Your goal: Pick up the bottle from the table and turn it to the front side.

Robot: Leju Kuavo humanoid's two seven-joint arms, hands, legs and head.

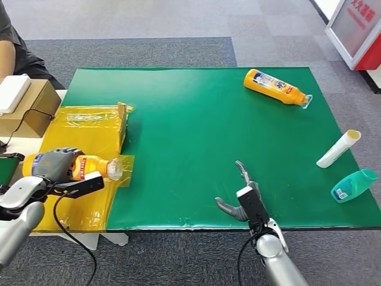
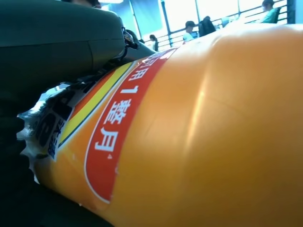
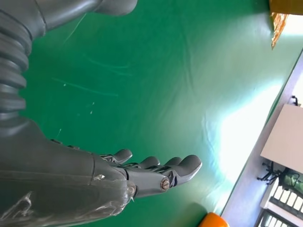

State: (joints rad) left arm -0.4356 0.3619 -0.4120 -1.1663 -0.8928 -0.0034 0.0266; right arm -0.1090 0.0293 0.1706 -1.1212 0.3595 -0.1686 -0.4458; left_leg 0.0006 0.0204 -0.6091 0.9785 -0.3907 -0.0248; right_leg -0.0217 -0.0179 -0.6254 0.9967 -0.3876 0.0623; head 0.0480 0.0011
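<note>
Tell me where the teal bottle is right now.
In the head view, the teal bottle stands upright at the green mat's far right edge, just nearer the robot than the white tube.

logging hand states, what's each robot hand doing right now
Left robot hand: holding the orange bottle on its side.
Right robot hand: open, holding nothing, above the green mat.
</note>
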